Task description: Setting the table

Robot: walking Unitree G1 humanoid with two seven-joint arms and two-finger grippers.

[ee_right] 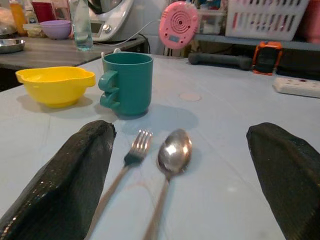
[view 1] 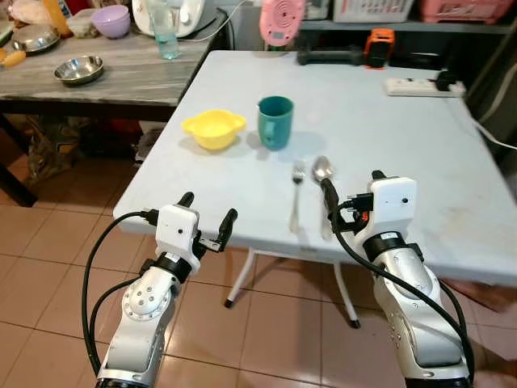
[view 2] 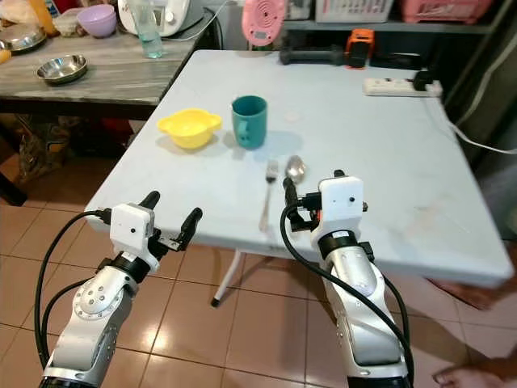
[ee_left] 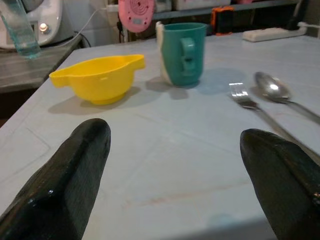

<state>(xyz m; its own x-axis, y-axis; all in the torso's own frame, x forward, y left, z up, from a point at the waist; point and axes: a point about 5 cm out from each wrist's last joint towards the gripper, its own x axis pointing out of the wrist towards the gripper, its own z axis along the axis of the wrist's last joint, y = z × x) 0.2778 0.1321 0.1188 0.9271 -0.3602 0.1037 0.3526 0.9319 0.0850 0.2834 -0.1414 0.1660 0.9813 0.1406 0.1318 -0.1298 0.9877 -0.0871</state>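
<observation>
On the pale blue table (view 1: 380, 129) sit a yellow bowl (view 1: 213, 128) and, to its right, a teal mug (view 1: 275, 121). In front of the mug lie a fork (view 1: 296, 192) and a spoon (view 1: 324, 179) side by side, handles toward me. My right gripper (view 1: 353, 187) is open at the table's near edge, its fingers well above the table, holding nothing. My left gripper (view 1: 208, 212) is open and empty just off the near edge, in front of the bowl. The fork (ee_right: 131, 160) and spoon (ee_right: 172, 157) lie below the right fingers (ee_right: 65, 185).
A wooden side table (view 1: 121, 77) at the left carries a steel bowl (view 1: 78, 69), a purple bowl (view 1: 111, 20) and a glass (view 1: 166, 36). At the far table edge are a pink round device (view 1: 281, 20), a power strip (view 1: 416, 86) and an orange-black gadget (view 1: 380, 46). Tiled floor lies below.
</observation>
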